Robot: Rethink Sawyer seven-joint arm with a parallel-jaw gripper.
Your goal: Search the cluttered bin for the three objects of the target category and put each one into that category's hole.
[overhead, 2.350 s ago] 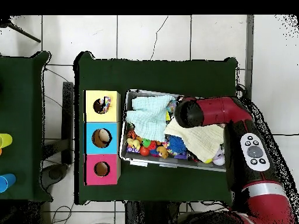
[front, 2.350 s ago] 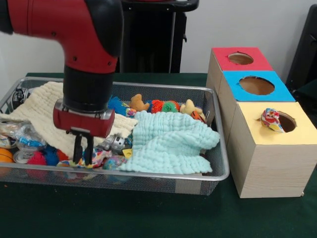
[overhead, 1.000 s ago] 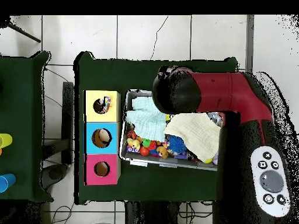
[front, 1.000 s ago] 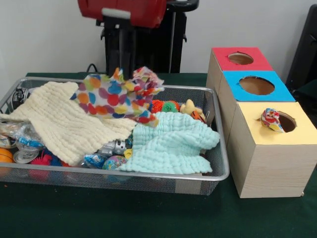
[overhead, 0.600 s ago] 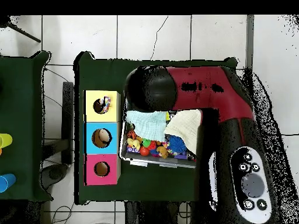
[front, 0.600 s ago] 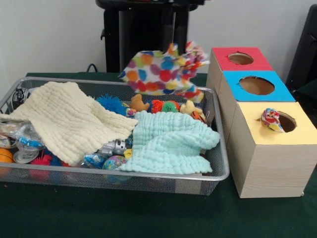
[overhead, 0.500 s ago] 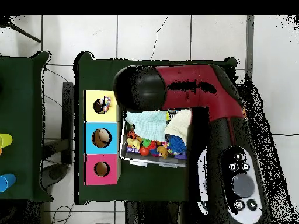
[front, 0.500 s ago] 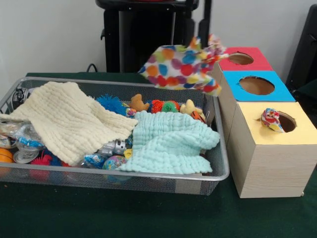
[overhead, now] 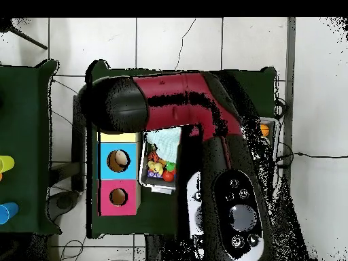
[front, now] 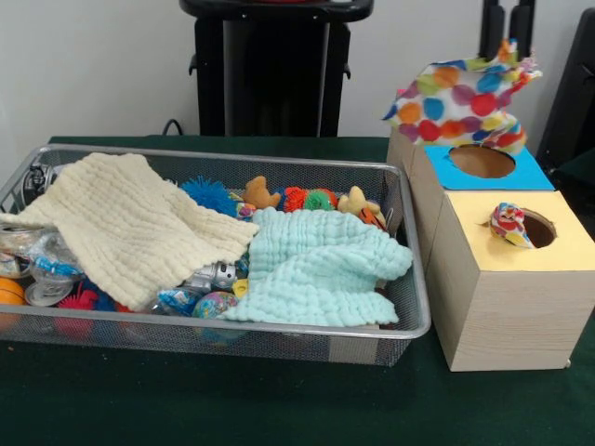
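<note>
A dark green desk (front: 232, 409) stands before a pale wall, on a floor of light tiles (overhead: 170, 41).

The task's thing, a polka-dot cloth (front: 462, 104) with spots of orange, red, blue, green and purple on white, hangs in the air over the near end of the row of boxes, hiding the red box behind it. The gripper (front: 505, 32) pinches its top corner between two dark fingers (front: 490, 28) closed on the fabric.

At the desk's left a wire mesh bin (front: 279, 334) holds a cream cloth (front: 121, 228) at its left, a mint cloth (front: 321, 265) at its right, and small toys along its far edge. To the right stand a blue-topped box (front: 483, 167) and, nearer, a yellow-topped box (front: 521, 279) with a patterned scrap (front: 509, 224) at its hole's rim.
</note>
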